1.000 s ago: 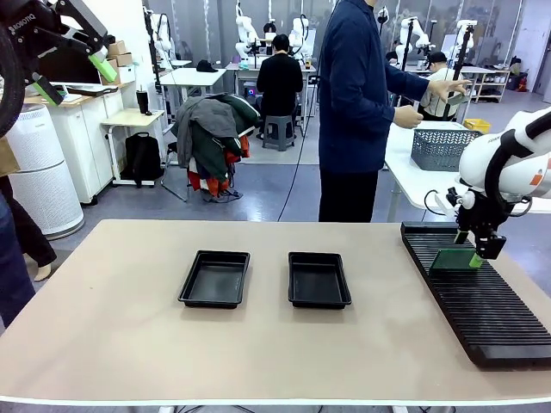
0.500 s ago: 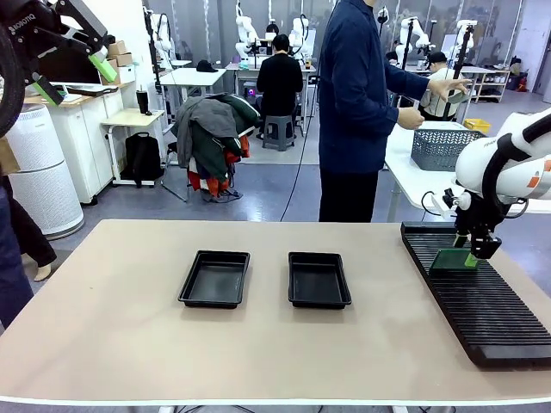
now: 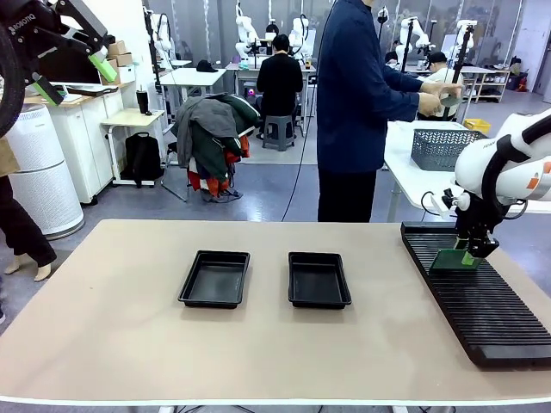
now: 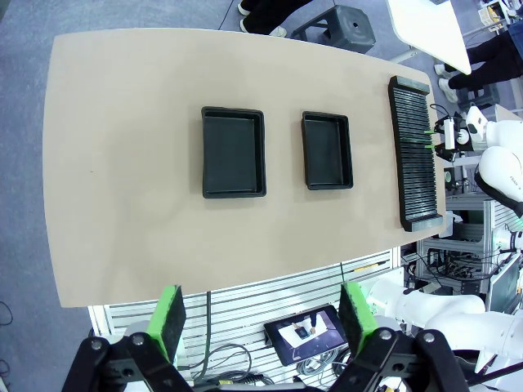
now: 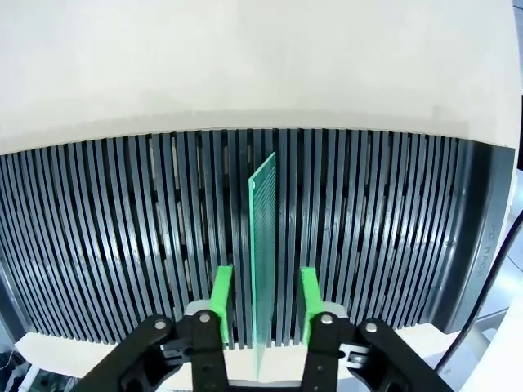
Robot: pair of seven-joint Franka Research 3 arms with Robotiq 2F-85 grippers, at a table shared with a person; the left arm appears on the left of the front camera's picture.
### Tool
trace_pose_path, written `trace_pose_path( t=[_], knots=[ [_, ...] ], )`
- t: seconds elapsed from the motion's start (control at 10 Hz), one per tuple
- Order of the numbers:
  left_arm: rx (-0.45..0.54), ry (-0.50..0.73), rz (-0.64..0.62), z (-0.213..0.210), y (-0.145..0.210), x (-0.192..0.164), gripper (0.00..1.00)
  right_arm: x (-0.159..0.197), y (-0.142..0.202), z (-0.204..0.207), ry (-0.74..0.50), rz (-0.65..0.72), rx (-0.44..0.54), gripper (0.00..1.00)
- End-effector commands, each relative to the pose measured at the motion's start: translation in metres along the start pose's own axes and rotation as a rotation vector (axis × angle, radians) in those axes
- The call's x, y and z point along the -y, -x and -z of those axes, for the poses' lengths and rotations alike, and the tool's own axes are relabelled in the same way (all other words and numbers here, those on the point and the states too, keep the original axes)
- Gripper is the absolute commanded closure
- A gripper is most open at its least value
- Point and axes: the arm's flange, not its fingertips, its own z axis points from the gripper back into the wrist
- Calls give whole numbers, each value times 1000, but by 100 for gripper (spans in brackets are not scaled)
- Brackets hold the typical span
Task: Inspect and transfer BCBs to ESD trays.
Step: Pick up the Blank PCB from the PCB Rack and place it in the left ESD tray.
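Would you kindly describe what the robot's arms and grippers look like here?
The right arm is white with rounded segments, an orange mark and a black cable looping at its wrist. The left gripper and right gripper are black linkages with bright green pads; the left carries white ROBOTIQ lettering.

The desk (image 3: 103,327) shows a smooth, matt beige top with no glare on it. The left ESD tray (image 3: 215,278) and the right ESD tray (image 3: 319,280) are black plastic, with a soft sheen along the rims. The rack (image 3: 482,301) is hard black ribbed plastic, and up close its ribs catch a bluish gloss. The BCB (image 5: 261,212) is a thin green sheet, finely dotted and slightly shiny. The right end effector (image 5: 263,282) has matt green pads on dull black fingers, and the left end effector (image 4: 263,298) has the same finish.
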Motion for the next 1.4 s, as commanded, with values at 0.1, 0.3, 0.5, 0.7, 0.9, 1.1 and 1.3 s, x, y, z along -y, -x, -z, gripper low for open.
trace_pose_path(
  t=[0.1, 0.3, 0.5, 0.7, 0.9, 1.1, 1.3],
  knots=[
    [-4, 10, 4, 1, 0, 0, 0, -4, 0, 3, 32, 23, -20, 68],
    [-4, 10, 4, 1, 0, 0, 0, -5, 1, 5, 32, 23, -20, 78],
    [-4, 10, 4, 1, 0, 0, 0, -5, 3, 5, 40, 31, -18, 88],
    [-4, 10, 4, 1, 0, 0, 0, -4, 2, 5, 33, 29, -17, 98],
    [-4, 10, 4, 1, 0, 0, 0, -2, 2, 5, 21, 23, -12, 100],
    [-4, 10, 4, 1, 0, 0, 0, -1, 3, 3, 21, 15, -4, 100],
    [-4, 10, 4, 1, 0, 0, 0, -1, 3, 3, 21, 15, -4, 100]
  ],
)
